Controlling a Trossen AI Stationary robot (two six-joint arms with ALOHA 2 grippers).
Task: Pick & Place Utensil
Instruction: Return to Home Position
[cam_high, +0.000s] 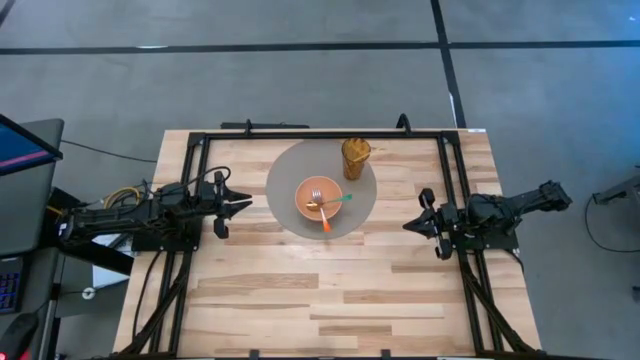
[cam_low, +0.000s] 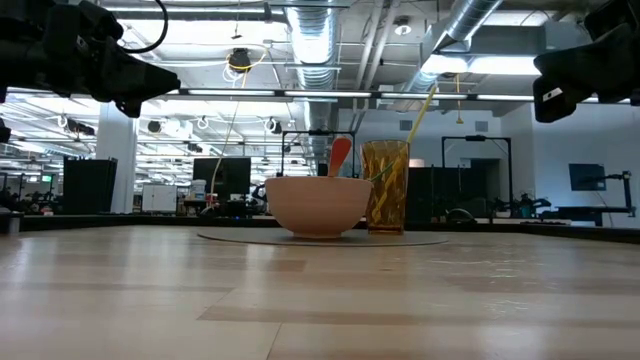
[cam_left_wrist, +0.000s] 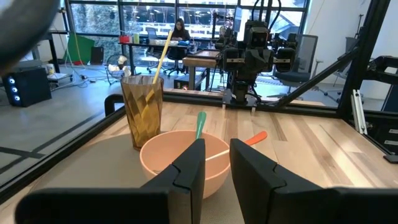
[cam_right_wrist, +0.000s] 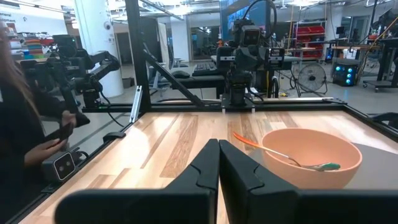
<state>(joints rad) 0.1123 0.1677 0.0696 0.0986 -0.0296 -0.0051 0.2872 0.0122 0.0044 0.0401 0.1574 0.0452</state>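
The left claw (cam_high: 243, 206) hovers over the left side of the bench (cam_high: 300, 290), empty, its 2 fingers parted by a narrow gap. The right claw (cam_high: 408, 226) hovers at the right side, clenched on nothing. The round gray placemat (cam_high: 285, 175) lies between them, well apart from both. On it stands the orange bowl (cam_high: 318, 198), holding the orange fork (cam_high: 325, 222) and a green-handled spoon (cam_high: 343, 199). Just beside the bowl the brown cup (cam_high: 356, 158) stands upright, the yellow straw (cam_low: 424, 112) leaning in it.
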